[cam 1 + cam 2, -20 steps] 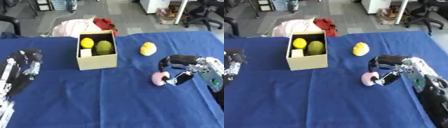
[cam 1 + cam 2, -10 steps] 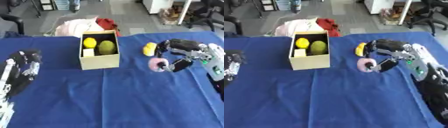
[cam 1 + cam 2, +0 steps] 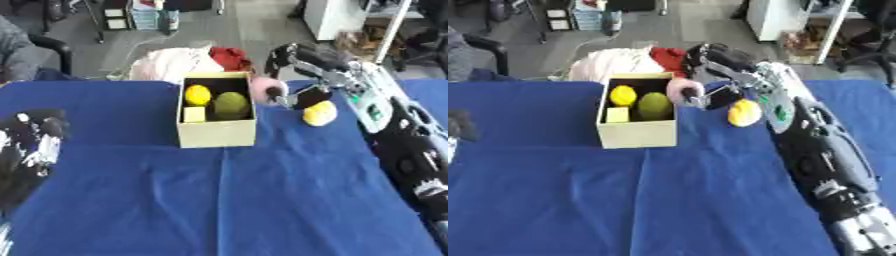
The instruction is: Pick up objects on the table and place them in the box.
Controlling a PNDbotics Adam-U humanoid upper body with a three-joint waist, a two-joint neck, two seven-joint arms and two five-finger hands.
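Bench [image 3: 219,200]: blue cloth cover, creased down the middle, bare in the near half.

Left hand [image 3: 31,145]: black, raised above the bench at the near left edge of the left eye view, holding nothing; whether its fingers are curled or straight cannot be told.

Box [image 3: 217,132]: tan cardboard, open top, standing upright at mid-bench. Contents: a small pale yellow block [image 3: 194,114] at the near left, a green round fruit [image 3: 231,105] at the right, a yellow round fruit [image 3: 198,94] at the far left.

Yellow object [image 3: 319,113]: rounded, lying on the cloth right of the box, apart from it, just below the right hand.

Right hand [image 3: 297,75]: reaching in from the right, raised above the bench, fingers curled round the pink object.

Pink object [image 3: 262,87]: rounded, held in the right hand just beside the box's far right edge, off the cloth.

Beyond the bench: a pink and red cloth heap [image 3: 188,62] on the floor.
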